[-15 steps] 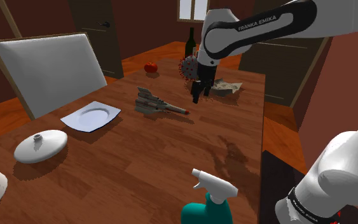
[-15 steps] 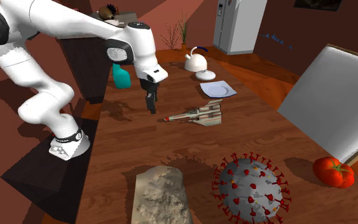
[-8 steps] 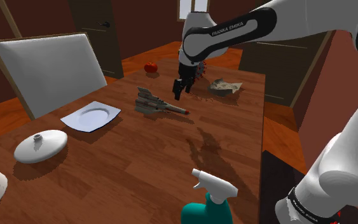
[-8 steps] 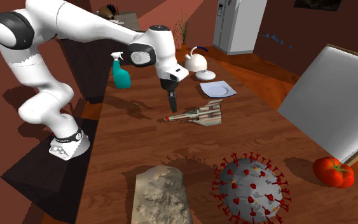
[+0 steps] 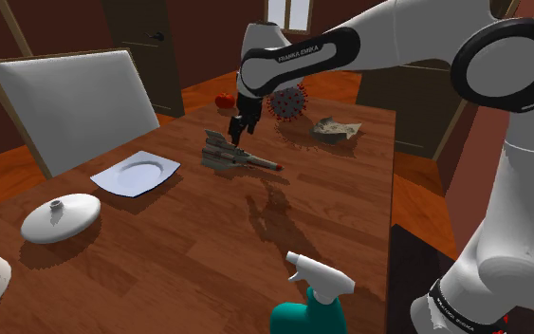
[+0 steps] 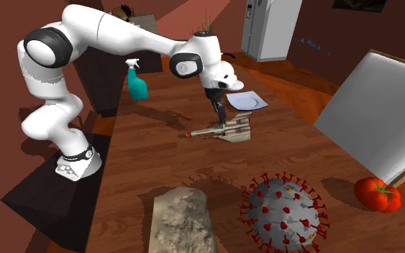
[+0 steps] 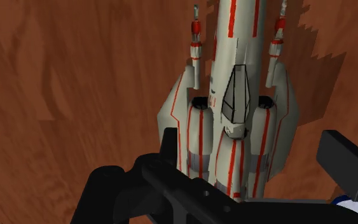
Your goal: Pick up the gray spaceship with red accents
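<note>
The spaceship [image 5: 239, 157] lies flat on the wooden tabletop [image 5: 189, 242], near its middle, just beside the white plate [image 5: 134, 176] on the shoulder view's right; it is grey with red stripes and a red-tipped nose; its long axis runs along the tabletop, the broad finned tail toward the shoulder view's left and the slim nose toward that view's right and a little down; in the second exterior view the nose points left and the tail right, toward the plate; seen from the wrist, the nose runs straight away from the hand [image 7: 257, 153] and the dark cockpit faces up; the hand hangs just above the tail, its two black fingers [image 7: 346, 159] standing apart on either side of the rear engines, the one by the plate plainly not touching the hull; nothing is clasped; the white arm [image 5: 369, 38] carries a dark band with the words FRANKA EMIKA in white capitals; a spiky grey ball [image 5: 288, 102], a tomato [image 5: 224, 100] and a teal spray bottle [image 5: 314, 299] stand well apart from the ship.
</note>
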